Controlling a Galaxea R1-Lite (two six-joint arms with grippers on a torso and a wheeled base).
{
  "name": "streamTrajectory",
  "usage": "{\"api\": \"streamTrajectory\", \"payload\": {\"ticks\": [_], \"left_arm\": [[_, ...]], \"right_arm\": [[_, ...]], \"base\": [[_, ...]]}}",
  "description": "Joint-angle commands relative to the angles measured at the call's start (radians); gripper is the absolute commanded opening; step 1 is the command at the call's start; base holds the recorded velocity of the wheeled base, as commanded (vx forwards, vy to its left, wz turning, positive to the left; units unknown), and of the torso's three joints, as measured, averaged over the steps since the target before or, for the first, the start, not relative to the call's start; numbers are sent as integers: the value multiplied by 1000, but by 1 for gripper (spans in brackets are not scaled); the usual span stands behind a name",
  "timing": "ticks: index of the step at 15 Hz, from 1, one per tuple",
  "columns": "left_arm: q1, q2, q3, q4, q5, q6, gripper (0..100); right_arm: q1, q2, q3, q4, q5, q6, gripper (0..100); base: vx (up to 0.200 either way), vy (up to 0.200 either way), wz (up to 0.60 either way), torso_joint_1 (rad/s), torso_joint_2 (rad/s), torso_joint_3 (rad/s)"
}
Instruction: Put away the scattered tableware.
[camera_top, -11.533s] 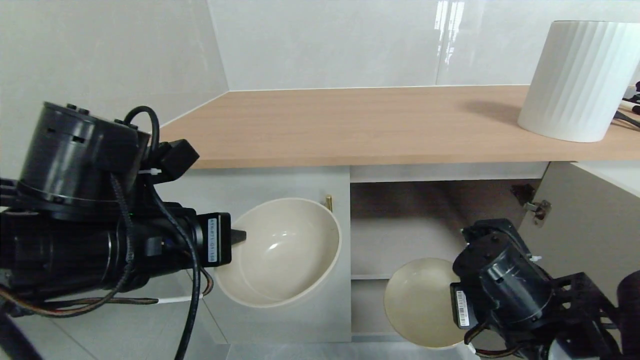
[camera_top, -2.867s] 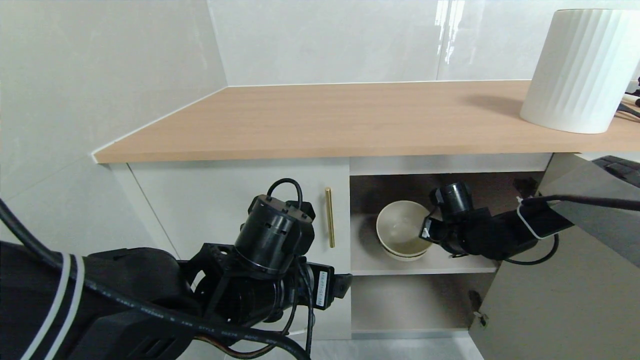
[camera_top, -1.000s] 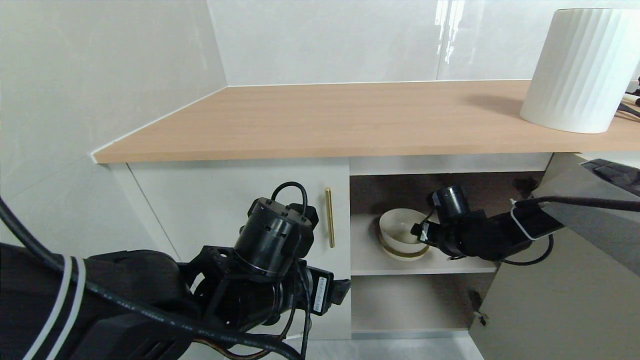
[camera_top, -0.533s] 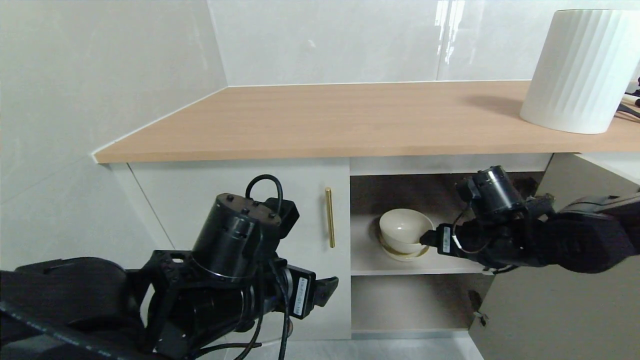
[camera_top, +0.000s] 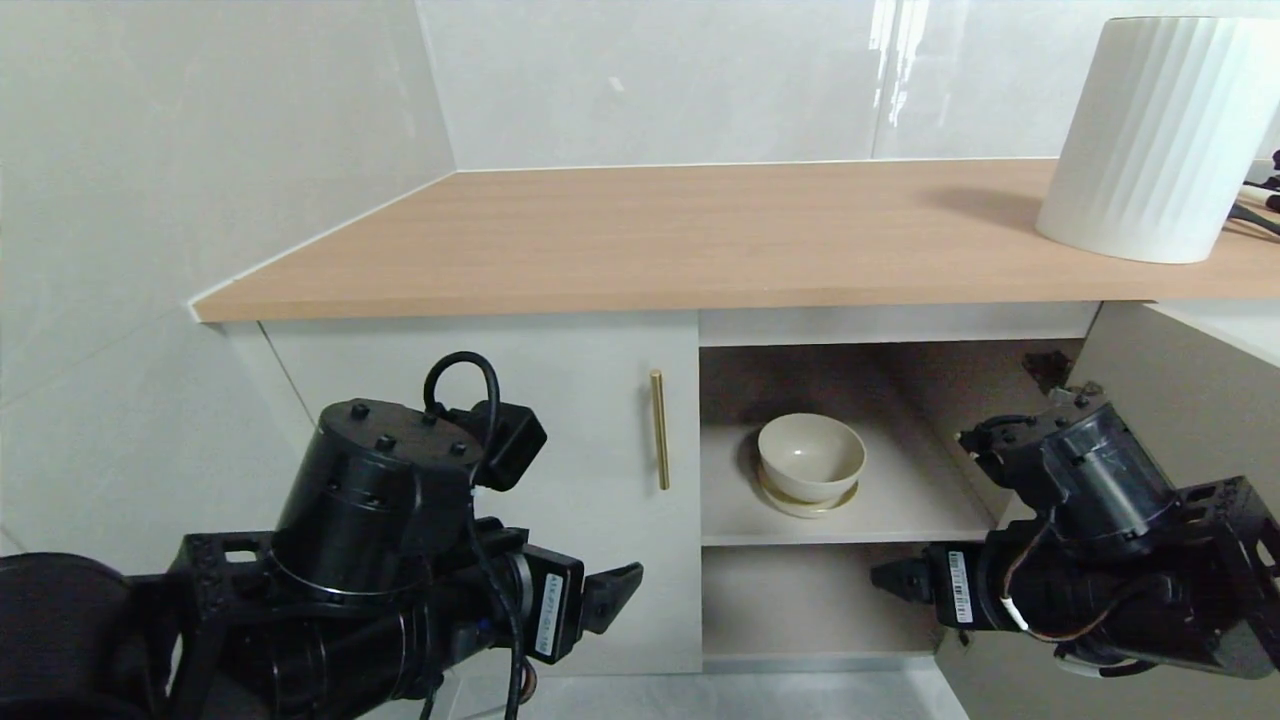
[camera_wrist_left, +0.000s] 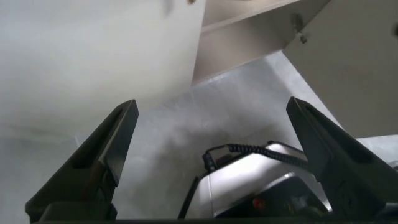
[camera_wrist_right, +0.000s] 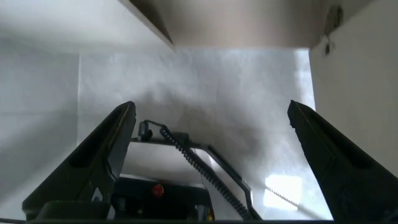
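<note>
Low in front of the cabinet (camera_top: 480, 370): left pincer (camera_top: 610, 595) and right pincer (camera_top: 890, 580), both spread wide, empty. Inside the cabinet, on its upper shelf (camera_top: 900, 500): bowl (camera_top: 811, 458) nested on a plate (camera_top: 806, 505), stowed. Looks nearly done. Probably left: shutting the cabinet's open door (camera_top: 1200, 380), nothing blocking. Atop the cabinet, on the surface (camera_top: 650, 240): white ribbed canister (camera_top: 1160, 140).

A light wooden surface (camera_top: 640, 240) runs along a glossy pale tiled wall (camera_top: 650, 80). Near its right end stands a tall white ribbed container (camera_top: 1150, 140), with some dark utensils (camera_top: 1262, 205) lying just behind it at the edge. Below the surface, a closed white door (camera_top: 580, 360) carries an upright brass handle (camera_top: 657, 430); grey floor (camera_top: 760, 695) lies beneath
</note>
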Motion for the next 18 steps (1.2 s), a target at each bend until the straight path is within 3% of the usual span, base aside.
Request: {"api": "streamTrajectory", "payload": {"ticks": [1,18], "left_arm": [[-1,4,-1,-2,0,0,100],[-1,13,2,-7,1,2,100]], "right_arm": [[3,-6,4,0,0,-1,100],[5,47,13,-2,1,2,100]], "base": [[-200,0,0,7,12,7],[-200,0,0,2,3,3]]}}
